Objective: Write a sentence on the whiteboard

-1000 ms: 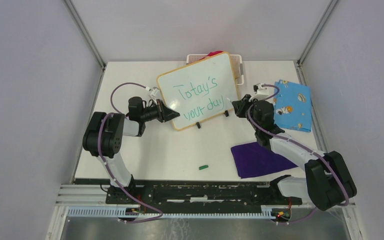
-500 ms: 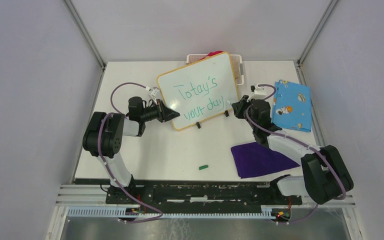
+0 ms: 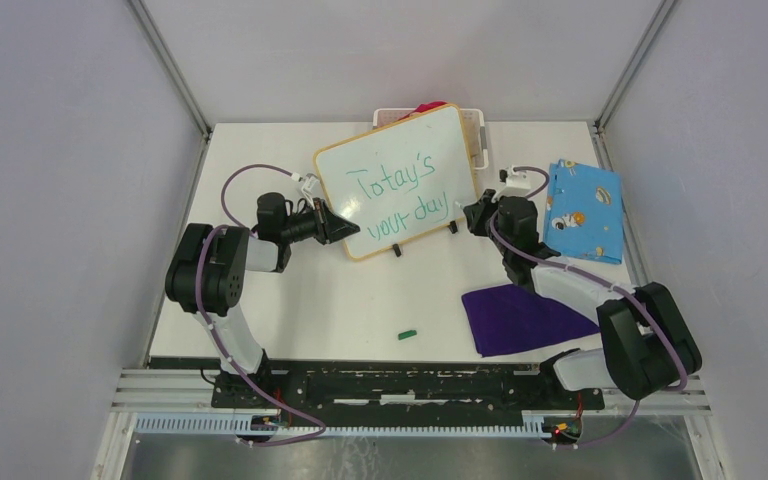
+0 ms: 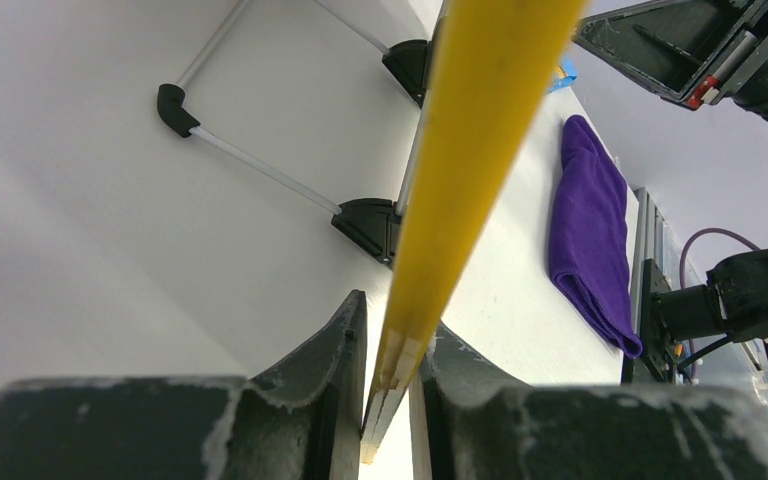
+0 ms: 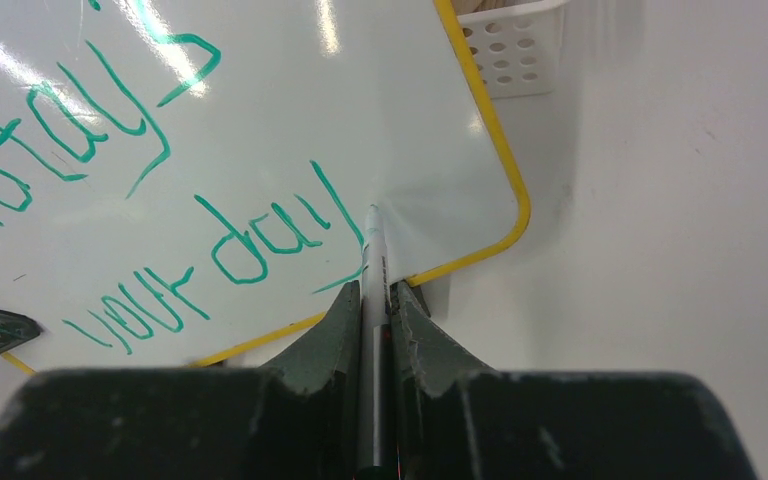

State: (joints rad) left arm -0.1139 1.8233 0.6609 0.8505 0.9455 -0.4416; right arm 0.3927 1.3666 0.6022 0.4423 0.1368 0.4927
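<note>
The whiteboard (image 3: 430, 135) stands tilted at the back middle of the table on its small black feet. The sentence (image 3: 392, 180) is written on it in green, in two lines. My left gripper (image 3: 350, 230) is shut on the board's lower left edge. In the left wrist view the yellow frame (image 4: 460, 180) runs between the fingers of that gripper (image 4: 397, 320). My right gripper (image 3: 468, 212) is shut on a white marker (image 5: 373, 265). Its tip touches the whiteboard (image 5: 290, 80) just right of the word "day" (image 5: 260, 235).
A white basket (image 3: 477, 130) with something red in it stands behind the board. A blue patterned cloth (image 3: 585, 210) lies at the right. A purple cloth (image 3: 520, 315) lies under the right arm. A green marker cap (image 3: 407, 333) lies near the front edge.
The right arm has swung its elbow and wrist a little to the left, towards the board. The left arm and the board have not moved.
</note>
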